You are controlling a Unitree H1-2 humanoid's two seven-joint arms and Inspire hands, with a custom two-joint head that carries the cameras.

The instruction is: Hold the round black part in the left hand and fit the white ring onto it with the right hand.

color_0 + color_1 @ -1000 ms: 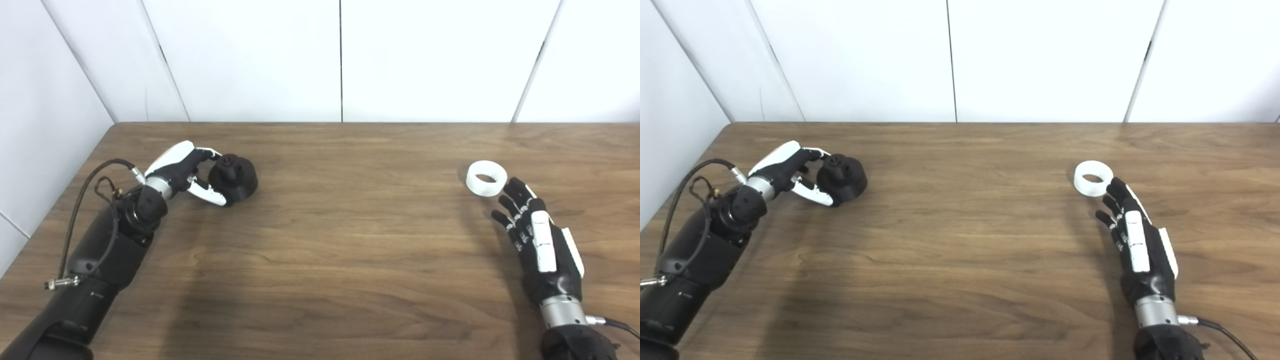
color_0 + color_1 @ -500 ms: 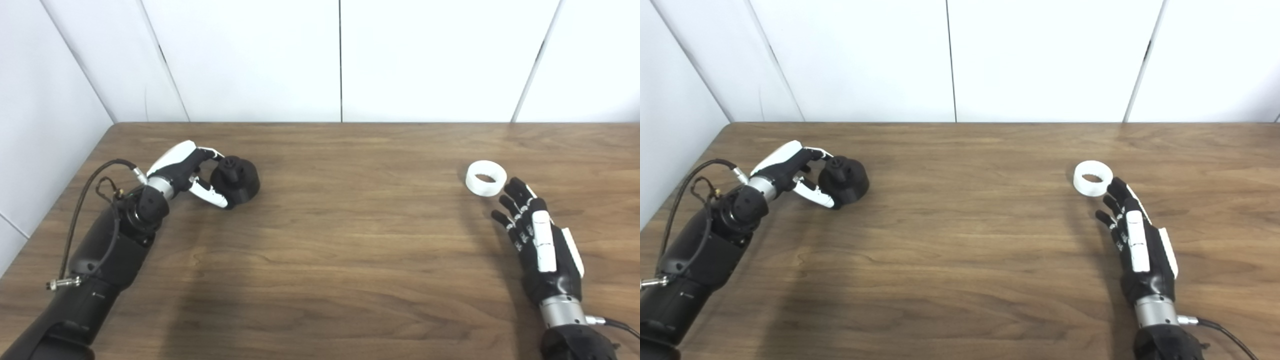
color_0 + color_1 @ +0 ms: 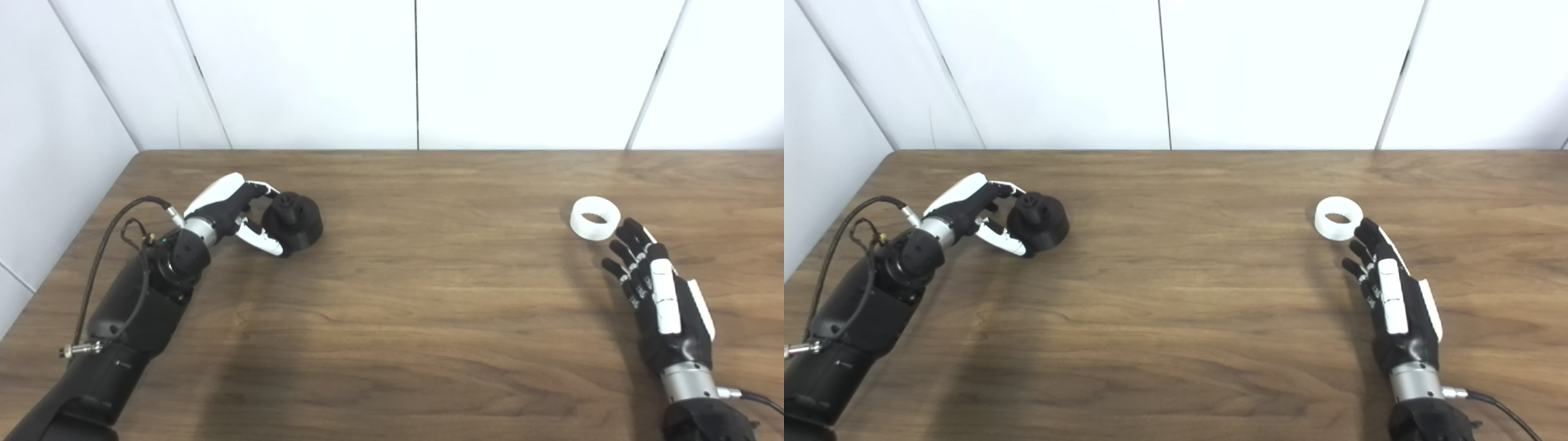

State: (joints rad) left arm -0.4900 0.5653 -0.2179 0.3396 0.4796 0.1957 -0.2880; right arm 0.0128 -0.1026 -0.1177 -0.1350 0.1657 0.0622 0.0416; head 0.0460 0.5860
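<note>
Fingers and thumb of the left robot hand [image 3: 236,211] curl round the near side of the round black part [image 3: 294,222], the thumb low against its wall and the fingertips hooked at its top edge beside the raised knob. The part looks tilted, one side apparently coming off the surface [image 3: 429,294], so the hold reads as a partial clasp rather than a settled one. To do this step well, the clasp should close evenly on opposite sides of the wall before any lift, keeping the knob end pointing clear of the fingers, since that is probably where the ring has to go on. A grip that covers the top would block the fit; a grip on one side only risks the part rolling out.

The right robot hand [image 3: 658,294] is held above the surface with its fingers spread and holds nothing. Its fingertips are just beside the white ring [image 3: 595,217], which rests on the surface with its hole facing up; whether they touch it I cannot tell. It should take the ring by its outer wall, leaving the hole free.
</note>
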